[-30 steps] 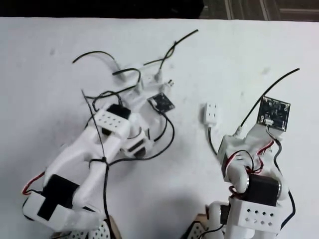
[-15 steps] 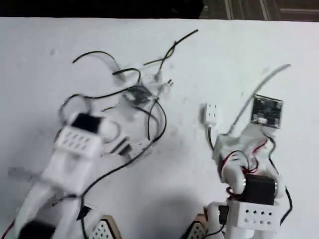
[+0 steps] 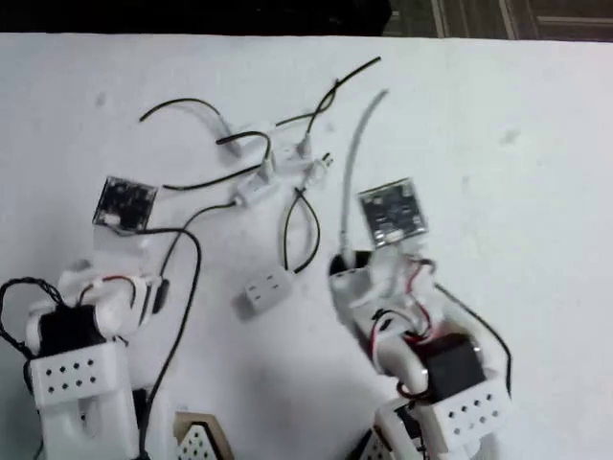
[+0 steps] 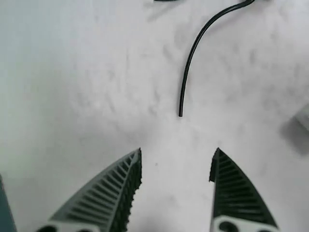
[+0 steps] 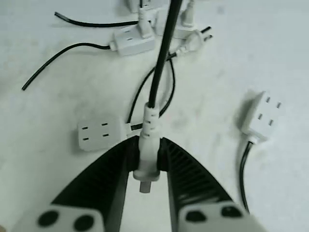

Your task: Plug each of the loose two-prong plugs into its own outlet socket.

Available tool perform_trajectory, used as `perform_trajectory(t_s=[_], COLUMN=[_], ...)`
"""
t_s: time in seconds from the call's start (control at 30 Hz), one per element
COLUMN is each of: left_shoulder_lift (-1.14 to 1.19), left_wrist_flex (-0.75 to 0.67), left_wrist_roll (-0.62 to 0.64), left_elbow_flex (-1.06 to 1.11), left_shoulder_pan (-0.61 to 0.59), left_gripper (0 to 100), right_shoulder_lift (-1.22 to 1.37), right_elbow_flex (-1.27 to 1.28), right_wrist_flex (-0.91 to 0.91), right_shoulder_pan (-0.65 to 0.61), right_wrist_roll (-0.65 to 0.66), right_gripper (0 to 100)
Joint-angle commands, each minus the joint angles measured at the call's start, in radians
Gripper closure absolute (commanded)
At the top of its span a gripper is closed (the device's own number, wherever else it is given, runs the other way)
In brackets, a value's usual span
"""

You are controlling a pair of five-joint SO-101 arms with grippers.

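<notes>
Currently, the right gripper (image 5: 147, 145) is clamping the seemingly light, rigid plug (image 5: 149, 121) by its moulded body, near the outlet socket (image 5: 100, 133).

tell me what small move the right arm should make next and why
Probably ease the right end effector sideways toward the outlet socket lying beside it, then line the white plug up with its slots. The end effector is shut on the white plug, and that socket's slots look empty.
</notes>
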Motion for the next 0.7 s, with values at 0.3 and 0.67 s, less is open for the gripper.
perform_trajectory(t_s=[0.3,0.67], left_shoulder_lift=[-0.168,-0.325], left_wrist_flex=[-0.147,-0.15], left_wrist_roll=[0.351,0.543], left_elbow_flex=[-0.009,-0.072], left_shoulder_pan=[0.039,0.351], left_gripper=[76,76], right_shoulder_lift=[-0.085,-0.246], right_elbow_flex=[0.034,0.04], right_wrist_flex=[-0.102,-0.102], right_shoulder_pan=[-0.332,-0.371], right_wrist_roll=[0.012,0.012], right_gripper=[98.1,98.1])
